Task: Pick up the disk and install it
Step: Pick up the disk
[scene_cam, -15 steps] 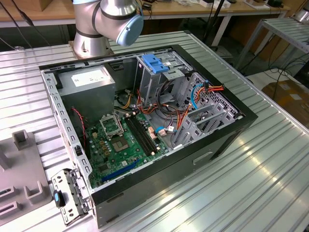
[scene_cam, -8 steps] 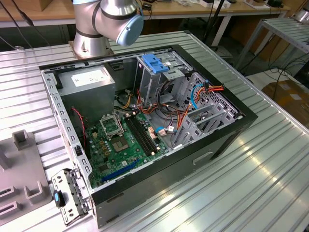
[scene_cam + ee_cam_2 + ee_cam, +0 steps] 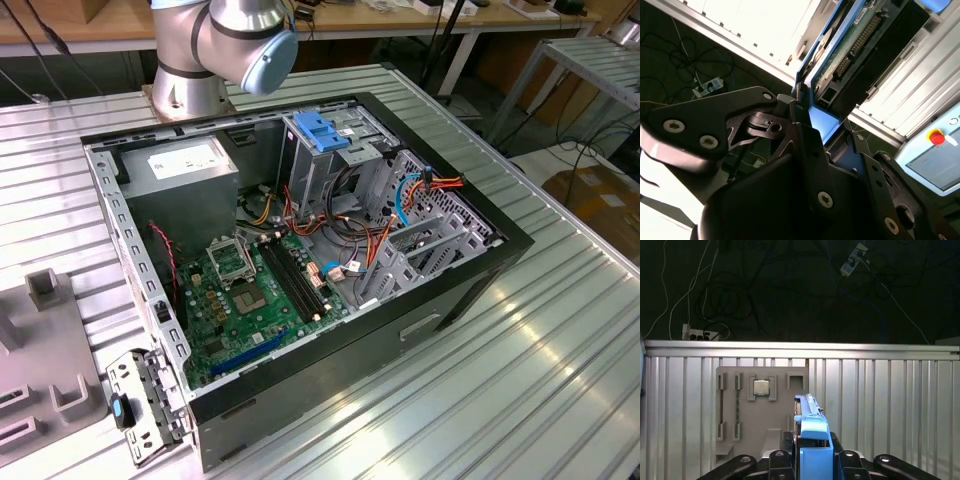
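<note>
First wrist view has the disk (image 3: 810, 412) standing on edge, blue rail toward the camera, and the gripper (image 3: 812, 455) is clamped on its flat sides. I reckon that edge-on hold is meant to suit sliding it into a bay. It's held up off the ribbed desk (image 3: 880, 400), near the grey fixture plate (image 3: 740, 410), which has a processor chip (image 3: 760, 387) in one pocket. In the exterior view the open computer case (image 3: 480, 270) holds the motherboard (image 3: 250, 290), power supply (image 3: 185, 165), cables and a drive cage (image 3: 330, 175) with a blue latch (image 3: 322, 130).
</note>
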`<state>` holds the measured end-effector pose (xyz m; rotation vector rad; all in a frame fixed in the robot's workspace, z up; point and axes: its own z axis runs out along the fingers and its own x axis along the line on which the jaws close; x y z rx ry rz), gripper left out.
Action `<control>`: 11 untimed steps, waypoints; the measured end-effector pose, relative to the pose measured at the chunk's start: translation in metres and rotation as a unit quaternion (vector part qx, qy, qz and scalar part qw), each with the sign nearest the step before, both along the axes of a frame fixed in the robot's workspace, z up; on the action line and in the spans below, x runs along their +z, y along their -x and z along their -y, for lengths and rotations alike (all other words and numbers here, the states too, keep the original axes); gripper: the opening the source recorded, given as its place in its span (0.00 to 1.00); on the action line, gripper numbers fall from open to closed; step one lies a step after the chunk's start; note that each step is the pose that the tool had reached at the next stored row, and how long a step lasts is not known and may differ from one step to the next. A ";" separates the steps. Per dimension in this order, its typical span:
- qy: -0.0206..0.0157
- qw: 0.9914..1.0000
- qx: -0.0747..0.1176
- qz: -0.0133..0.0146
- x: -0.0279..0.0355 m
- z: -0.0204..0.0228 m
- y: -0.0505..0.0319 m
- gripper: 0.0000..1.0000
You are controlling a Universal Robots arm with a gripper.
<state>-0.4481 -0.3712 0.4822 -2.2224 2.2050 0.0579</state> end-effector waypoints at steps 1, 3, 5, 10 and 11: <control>0.000 1.000 0.000 0.000 0.0000 0.0000 -0.0014 0.37; 0.000 1.000 0.000 0.000 0.0000 0.0000 -0.0049 0.37; 0.000 1.000 0.000 0.000 0.0000 0.0000 -0.0086 0.37; 0.000 1.000 0.000 0.000 0.0000 0.0000 -0.0109 0.37; 0.000 1.000 0.000 0.000 0.0000 0.0000 -0.0109 0.37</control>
